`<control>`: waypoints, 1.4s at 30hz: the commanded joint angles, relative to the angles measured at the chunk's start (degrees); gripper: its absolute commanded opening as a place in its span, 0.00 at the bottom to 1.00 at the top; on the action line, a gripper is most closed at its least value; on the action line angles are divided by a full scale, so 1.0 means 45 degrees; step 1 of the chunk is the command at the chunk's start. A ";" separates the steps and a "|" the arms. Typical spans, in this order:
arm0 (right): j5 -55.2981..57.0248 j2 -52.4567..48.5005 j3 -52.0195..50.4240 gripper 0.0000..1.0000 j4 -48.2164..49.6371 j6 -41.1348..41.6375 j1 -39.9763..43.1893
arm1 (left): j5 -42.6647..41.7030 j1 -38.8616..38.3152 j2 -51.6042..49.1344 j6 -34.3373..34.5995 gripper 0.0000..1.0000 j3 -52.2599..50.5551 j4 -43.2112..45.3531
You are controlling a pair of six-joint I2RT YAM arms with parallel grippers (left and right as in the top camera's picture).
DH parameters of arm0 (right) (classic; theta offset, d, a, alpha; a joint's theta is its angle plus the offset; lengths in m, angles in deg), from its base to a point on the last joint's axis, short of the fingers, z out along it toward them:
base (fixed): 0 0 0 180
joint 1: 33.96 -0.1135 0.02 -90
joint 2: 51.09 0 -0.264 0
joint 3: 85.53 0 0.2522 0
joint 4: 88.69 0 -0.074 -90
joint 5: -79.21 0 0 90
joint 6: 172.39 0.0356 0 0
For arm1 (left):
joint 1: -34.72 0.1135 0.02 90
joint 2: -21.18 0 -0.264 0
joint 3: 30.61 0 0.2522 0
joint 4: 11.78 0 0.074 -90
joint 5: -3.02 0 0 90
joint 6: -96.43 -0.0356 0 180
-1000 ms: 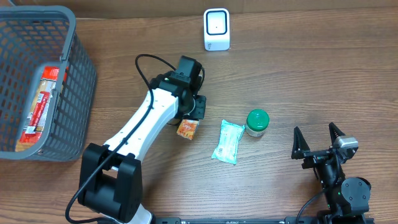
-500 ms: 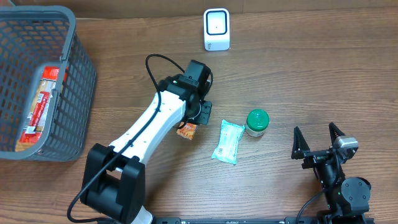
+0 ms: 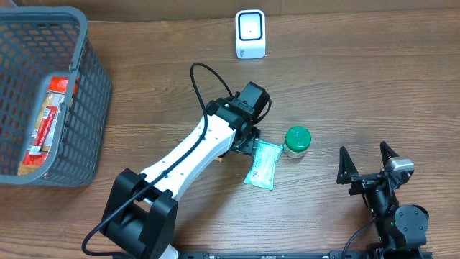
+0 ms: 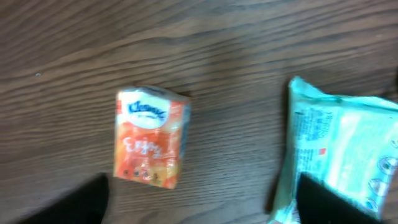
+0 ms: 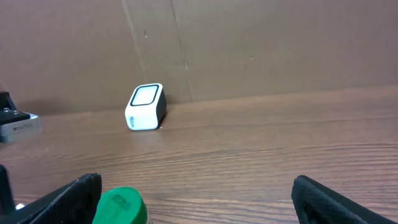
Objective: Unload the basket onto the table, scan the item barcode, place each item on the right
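Observation:
In the left wrist view a small orange tissue pack lies flat on the wooden table. A teal wipes packet lies to its right. My left gripper hangs open above the bare wood between them, holding nothing. From overhead the left gripper is at the teal packet's upper left corner, and the arm hides the orange pack. The white barcode scanner stands at the table's back edge. My right gripper rests open and empty at the front right.
A green-lidded jar stands just right of the teal packet and shows at the right wrist view's lower left. A grey basket at the far left holds a red package.
My left arm has swung right, from over the orange pack to the teal packet. Its jaws closed and then opened again. The orange pack stayed on the table; the right arm is still.

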 commanded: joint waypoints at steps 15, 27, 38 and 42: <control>0.0078 -0.0005 -0.0136 1.00 0.0073 -0.0029 0.0083 | 0.1894 0.2540 0.0083 0.1365 0.04 -0.0588 0.0316; 0.0083 -0.0005 -0.0136 1.00 0.0073 -0.0029 0.0083 | -0.0758 0.3672 0.0083 0.0355 0.04 -0.3162 0.3551; 0.0078 -0.0005 -0.0136 1.00 0.0073 -0.0029 0.0083 | -0.3429 0.3196 0.0083 0.0355 0.04 -0.3580 0.3555; 0.0078 -0.0005 -0.0136 1.00 0.0073 -0.0029 0.0083 | -0.2924 0.2885 0.0083 0.0359 0.04 -0.3580 0.3716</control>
